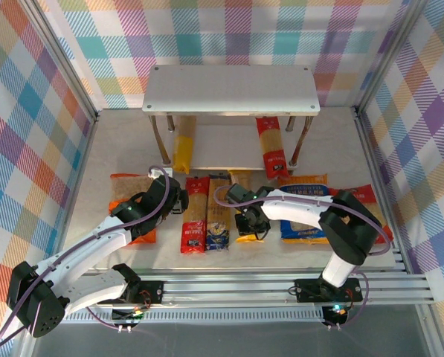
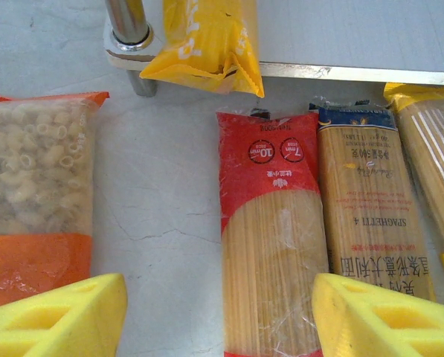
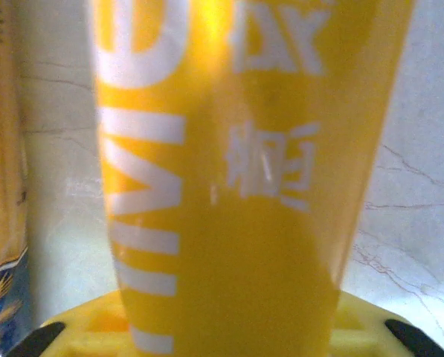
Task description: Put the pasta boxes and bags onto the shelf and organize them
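Note:
The pale grey shelf point(image 1: 229, 88) stands at the back, with one yellow pack point(image 1: 183, 145) and one red pack point(image 1: 271, 146) on its lower tier. On the table lie a red spaghetti pack point(image 1: 194, 217), the tan pack point(image 1: 218, 216) and a second yellow pack point(image 1: 248, 204). My right gripper point(image 1: 253, 225) is shut on this yellow pack point(image 3: 229, 186) near its close end. My left gripper point(image 1: 178, 202) hangs open, its fingers point(image 2: 65, 316) astride bare table and the red pack point(image 2: 274, 238). The orange bag point(image 1: 129, 204) lies to its left.
The blue bag point(image 1: 303, 212) and the red bag point(image 1: 370, 199) lie at the right, under my right arm. A steel shelf leg point(image 2: 129, 22) stands ahead of my left gripper, beside the shelved yellow pack point(image 2: 207, 41). Checked walls close in the sides and back.

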Robot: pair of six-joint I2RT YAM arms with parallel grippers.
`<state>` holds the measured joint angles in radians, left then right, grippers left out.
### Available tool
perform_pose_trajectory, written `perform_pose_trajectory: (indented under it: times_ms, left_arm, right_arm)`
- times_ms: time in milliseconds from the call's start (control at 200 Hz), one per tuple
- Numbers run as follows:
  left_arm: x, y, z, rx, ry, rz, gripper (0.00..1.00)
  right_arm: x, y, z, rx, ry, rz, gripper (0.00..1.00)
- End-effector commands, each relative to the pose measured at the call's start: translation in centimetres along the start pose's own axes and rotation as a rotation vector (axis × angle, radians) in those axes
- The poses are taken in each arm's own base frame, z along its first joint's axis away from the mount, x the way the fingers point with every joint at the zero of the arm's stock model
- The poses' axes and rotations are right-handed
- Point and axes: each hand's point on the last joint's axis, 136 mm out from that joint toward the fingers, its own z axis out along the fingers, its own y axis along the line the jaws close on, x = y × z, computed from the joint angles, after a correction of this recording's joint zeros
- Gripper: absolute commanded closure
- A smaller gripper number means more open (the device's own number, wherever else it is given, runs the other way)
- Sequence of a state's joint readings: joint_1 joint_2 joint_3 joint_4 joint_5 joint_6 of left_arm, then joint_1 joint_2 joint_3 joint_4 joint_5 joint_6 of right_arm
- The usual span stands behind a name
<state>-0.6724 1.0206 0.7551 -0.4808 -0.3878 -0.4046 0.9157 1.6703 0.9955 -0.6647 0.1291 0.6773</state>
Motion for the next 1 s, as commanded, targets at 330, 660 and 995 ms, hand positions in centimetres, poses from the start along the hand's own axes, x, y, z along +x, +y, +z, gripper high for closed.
perform_pose_trajectory:
  times_ms: [330,660,995]
  left_arm:
    - [0.2,0.3,0.5,-0.034,0.005,-0.002,0.35]
    - [0.2,-0.1,0.9,-0.035,0.018,0.002,0.36]
    - [-0.4,-0.7,1.1,-0.025,0.017,0.001,0.36]
  right_arm:
    - [1.8,-1.2,-3.7,-0.028,-0.012,-0.022,1.00]
    - [2.1,-1.3,-9.0,-0.126,-0.122,-0.062,1.00]
    - [-0.1,-1.7,-14.5,-0.146,-0.289,-0.095,1.00]
